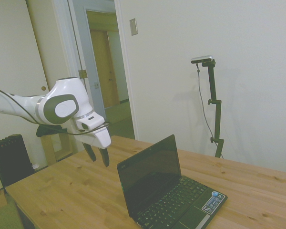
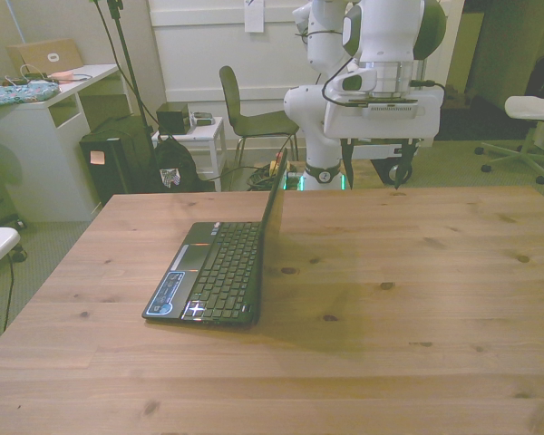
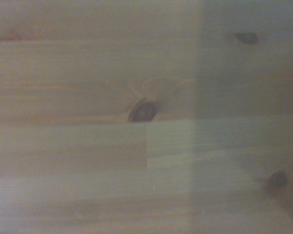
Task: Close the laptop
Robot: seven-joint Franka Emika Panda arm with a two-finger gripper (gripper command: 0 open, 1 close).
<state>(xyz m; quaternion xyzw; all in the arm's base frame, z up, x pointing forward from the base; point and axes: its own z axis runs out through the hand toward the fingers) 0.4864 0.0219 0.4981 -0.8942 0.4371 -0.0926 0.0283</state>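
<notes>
Pale knotty pine fills the wrist view, blurred, with a dark knot near the middle; nothing else is readable there. The laptop's lid back is hard to make out: the side view shows only the dark screen face, and from the front the screen is seen nearly edge-on, a thin dark line. In the side view the laptop's near corner is cut off by the frame's lower edge.

The end effector hangs in the air above the surface, behind the screen's back and apart from it, fingers pointing down. In the front view the end effector shows two dark fingers spread wide, with nothing between them and nothing touched.

One laptop sits open on the surface, toward the front view's left, keyboard facing that side, screen upright and tilted slightly back. A blue-and-white sticker sits on its palm rest. Beyond the surface's far edge stand one dark chair and one white desk.
</notes>
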